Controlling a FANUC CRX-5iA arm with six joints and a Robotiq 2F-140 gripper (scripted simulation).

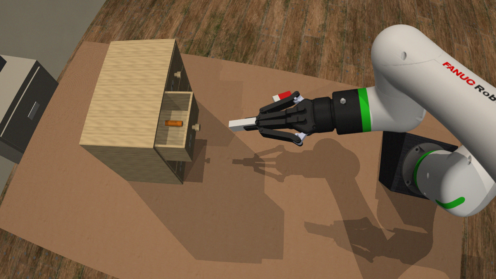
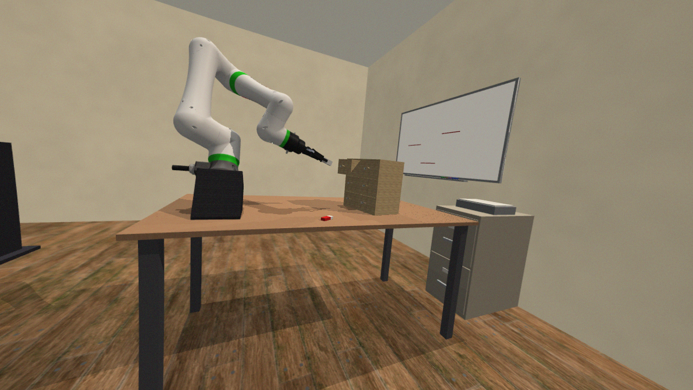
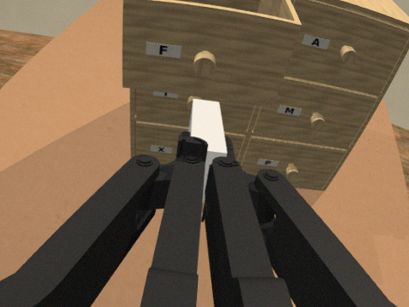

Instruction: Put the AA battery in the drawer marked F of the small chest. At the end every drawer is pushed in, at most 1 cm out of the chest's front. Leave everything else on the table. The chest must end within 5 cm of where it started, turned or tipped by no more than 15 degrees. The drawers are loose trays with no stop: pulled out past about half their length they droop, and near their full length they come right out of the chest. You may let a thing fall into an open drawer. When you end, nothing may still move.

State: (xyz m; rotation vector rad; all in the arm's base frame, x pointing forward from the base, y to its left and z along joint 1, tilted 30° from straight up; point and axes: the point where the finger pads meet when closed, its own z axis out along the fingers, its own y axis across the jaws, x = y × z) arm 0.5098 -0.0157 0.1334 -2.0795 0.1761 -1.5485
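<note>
The small wooden chest [image 1: 133, 107] stands at the far left of the table. Its top drawer marked F [image 3: 164, 50] is pulled out part way, and the orange AA battery [image 1: 173, 123] lies inside it. The drawer's knob [image 1: 196, 126] faces my gripper. My gripper [image 1: 234, 124] is shut and empty, its white fingertips pressed together. It hangs in the air level with the top drawer, a short way in front of the knob and pointing at it. In the wrist view the fingertips [image 3: 206, 119] sit just below the F drawer's knob [image 3: 204, 60]. The other drawers look pushed in.
A small red and white block [image 1: 281, 96] lies on the table behind the gripper; it also shows in the exterior view [image 2: 327, 218]. The robot's black base [image 1: 409, 159] stands at the right. A grey filing cabinet [image 2: 477, 252] stands beside the table.
</note>
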